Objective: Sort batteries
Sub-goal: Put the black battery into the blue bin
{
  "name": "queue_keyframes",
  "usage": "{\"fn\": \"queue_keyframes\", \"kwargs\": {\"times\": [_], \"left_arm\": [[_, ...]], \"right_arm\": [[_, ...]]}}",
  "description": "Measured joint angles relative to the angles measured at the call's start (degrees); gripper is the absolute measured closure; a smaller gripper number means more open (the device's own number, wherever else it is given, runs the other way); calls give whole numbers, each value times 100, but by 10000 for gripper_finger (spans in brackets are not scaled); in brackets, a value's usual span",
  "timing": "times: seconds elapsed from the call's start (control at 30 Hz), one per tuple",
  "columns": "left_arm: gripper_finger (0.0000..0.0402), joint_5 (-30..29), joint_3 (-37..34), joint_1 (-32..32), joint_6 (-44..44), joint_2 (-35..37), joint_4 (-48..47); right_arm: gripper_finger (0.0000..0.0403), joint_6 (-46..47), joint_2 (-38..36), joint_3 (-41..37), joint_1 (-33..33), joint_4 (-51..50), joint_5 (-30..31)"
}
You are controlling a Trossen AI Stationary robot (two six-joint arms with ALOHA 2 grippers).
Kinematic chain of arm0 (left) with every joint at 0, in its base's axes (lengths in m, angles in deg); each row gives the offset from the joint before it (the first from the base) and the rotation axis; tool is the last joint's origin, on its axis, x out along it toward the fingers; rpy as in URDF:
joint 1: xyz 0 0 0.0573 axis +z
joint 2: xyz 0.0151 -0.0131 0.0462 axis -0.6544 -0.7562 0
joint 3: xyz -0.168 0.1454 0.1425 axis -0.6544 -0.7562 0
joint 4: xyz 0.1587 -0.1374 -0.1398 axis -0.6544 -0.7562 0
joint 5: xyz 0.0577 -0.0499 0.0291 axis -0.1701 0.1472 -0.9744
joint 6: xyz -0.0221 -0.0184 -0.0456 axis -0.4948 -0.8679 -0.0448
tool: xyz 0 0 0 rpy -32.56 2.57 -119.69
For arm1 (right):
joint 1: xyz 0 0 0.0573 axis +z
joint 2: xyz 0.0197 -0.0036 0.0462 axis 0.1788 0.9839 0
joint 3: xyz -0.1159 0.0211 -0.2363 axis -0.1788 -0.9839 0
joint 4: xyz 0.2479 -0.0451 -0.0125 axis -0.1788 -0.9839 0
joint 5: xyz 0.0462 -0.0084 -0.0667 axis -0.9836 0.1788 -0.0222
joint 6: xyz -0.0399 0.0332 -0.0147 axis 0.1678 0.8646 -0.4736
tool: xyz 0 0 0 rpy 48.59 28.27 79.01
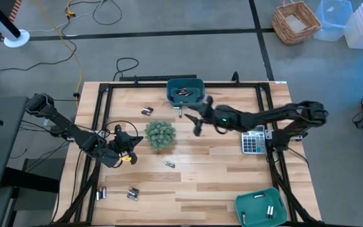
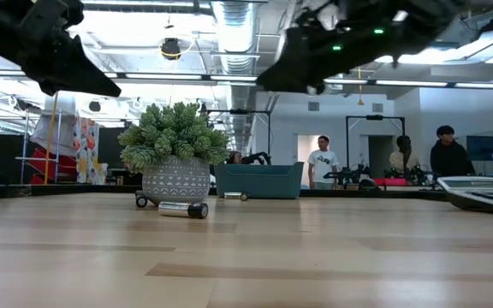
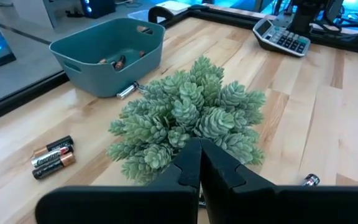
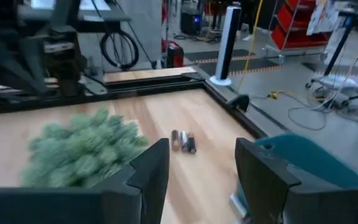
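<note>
Small cylindrical batteries lie scattered on the wooden table: three near the far left, one [image 1: 169,164] in the middle, and others [image 1: 132,193] toward the near left. The far teal bin [image 1: 185,90] holds dark cells, and the near-right teal bin [image 1: 260,207] holds a few. My left gripper [image 1: 137,142] hovers just left of the potted plant [image 1: 160,134], shut and empty; the left wrist view shows its fingers [image 3: 199,167] closed together. My right gripper [image 1: 193,120] is open and empty, above the table between the plant and the far bin [image 4: 303,165].
A grey calculator [image 1: 252,142] lies by the right arm's base. A small yellow tag [image 1: 131,158] is fixed to the left gripper. The black frame rails [image 1: 99,107] border the table. One battery [image 3: 126,91] lies against the far bin's near wall. People stand in the room behind.
</note>
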Motion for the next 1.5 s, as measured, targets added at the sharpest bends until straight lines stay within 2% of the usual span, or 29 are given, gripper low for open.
{"fn": "queue_keyframes", "kwargs": {"times": [0.1,0.23,0.37,0.6,0.8,0.97,1.13,1.5], "left_arm": [[401,16,0,0,-57,0,-103],[401,598,-2,21,-635,-47,-506],[379,771,-4,22,-1250,-538,-678],[275,1181,-4,1,-1888,-2077,-292],[177,1161,0,16,-1258,-3268,1023],[127,868,0,76,-884,-4019,1790],[114,440,11,183,-1181,-4373,1941],[114,475,13,492,-1389,-4489,1964]], "right_arm": [[207,358,-196,-399,239,-20,-2],[207,383,-155,-617,657,-30,15],[207,382,-47,-625,964,-14,250],[207,384,-46,-625,1126,8,326],[207,356,-46,-625,1117,12,356],[207,343,-46,-625,1116,8,356],[207,343,-46,-625,1130,1,354],[207,343,-46,-625,1128,-29,339]]}}
